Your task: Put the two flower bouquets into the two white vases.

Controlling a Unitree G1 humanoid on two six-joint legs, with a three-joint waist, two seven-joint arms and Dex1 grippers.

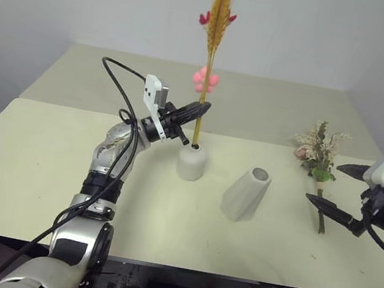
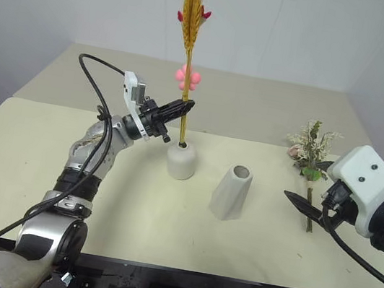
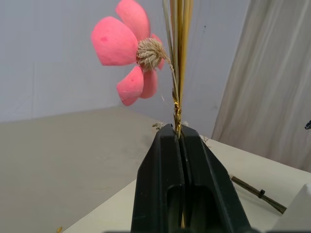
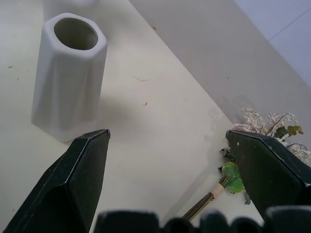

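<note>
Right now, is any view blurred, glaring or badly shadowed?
Head views: even light, no glare, soft shadow beside the tall vase. Left wrist view: pink flower sharp, background soft. Right wrist view: tool fingers near and dark, tall vase crisp.

- The top of the wheat-like bunch (image 1: pixel 218 16) runs off the upper edge in both eye views.
- Its stalk ends are inside the short vase's (image 1: pixel 191 163) mouth.
- In the right wrist view, the bushy bunch (image 4: pixel 272 127) is cut by the frame edge and partly hidden behind a black finger (image 4: pixel 272 170).
- The right gripper (image 1: pixel 349 192) is partly cut off at the side.
</note>
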